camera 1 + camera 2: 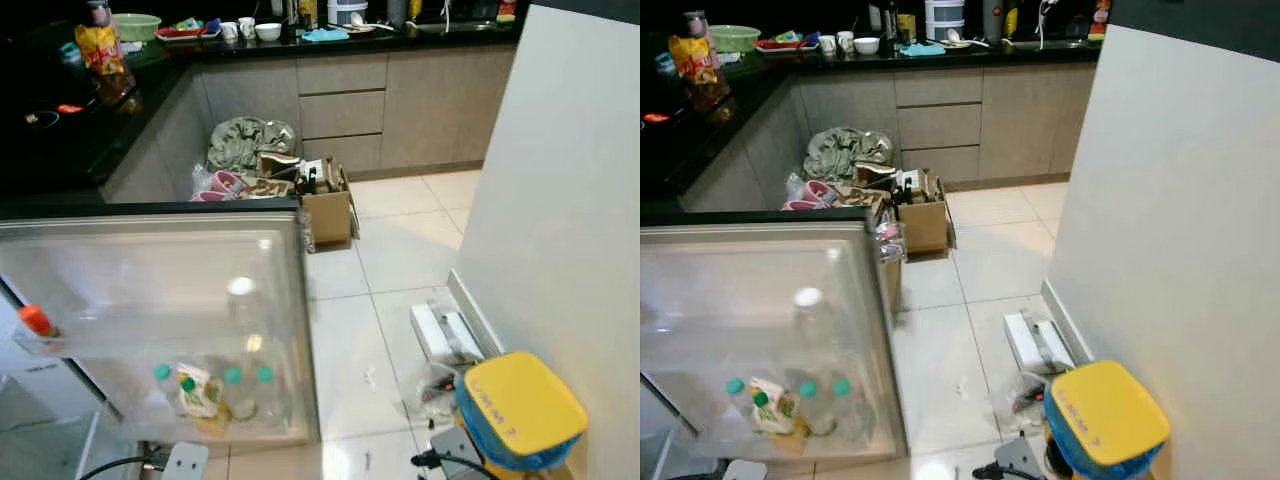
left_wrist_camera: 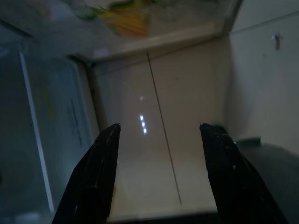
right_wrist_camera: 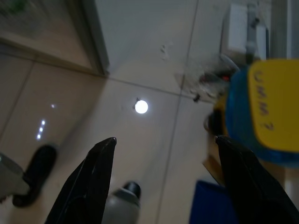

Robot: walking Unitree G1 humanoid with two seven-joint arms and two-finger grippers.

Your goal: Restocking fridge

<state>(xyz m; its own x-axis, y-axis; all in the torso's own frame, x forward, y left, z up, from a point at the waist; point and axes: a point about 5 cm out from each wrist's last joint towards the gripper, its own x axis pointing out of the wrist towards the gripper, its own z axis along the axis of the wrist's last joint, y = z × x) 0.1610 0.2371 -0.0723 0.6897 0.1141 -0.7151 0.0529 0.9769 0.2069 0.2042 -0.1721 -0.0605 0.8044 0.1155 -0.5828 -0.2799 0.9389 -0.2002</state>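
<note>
Fridge door (image 1: 150, 260) swung wide open, shelves facing up toward head cam, so stock easy to read. Door rack w/ several green-capped bottles (image 1: 232, 378) and a sauce pack (image 1: 200, 392) low down, one orange-capped bottle (image 1: 36, 321) higher up. Left gripper (image 2: 159, 154) hanging low beside door, fingers spread wide, nothing between, floor tiles beneath. Right gripper (image 3: 163, 163) also spread wide, empty, over floor near yellow-lidded blue container (image 1: 520, 410) sitting by white wall (image 1: 560, 200). Prob. next pick-up, judging by closeness. Both arms moving, no grasp yet.
</note>
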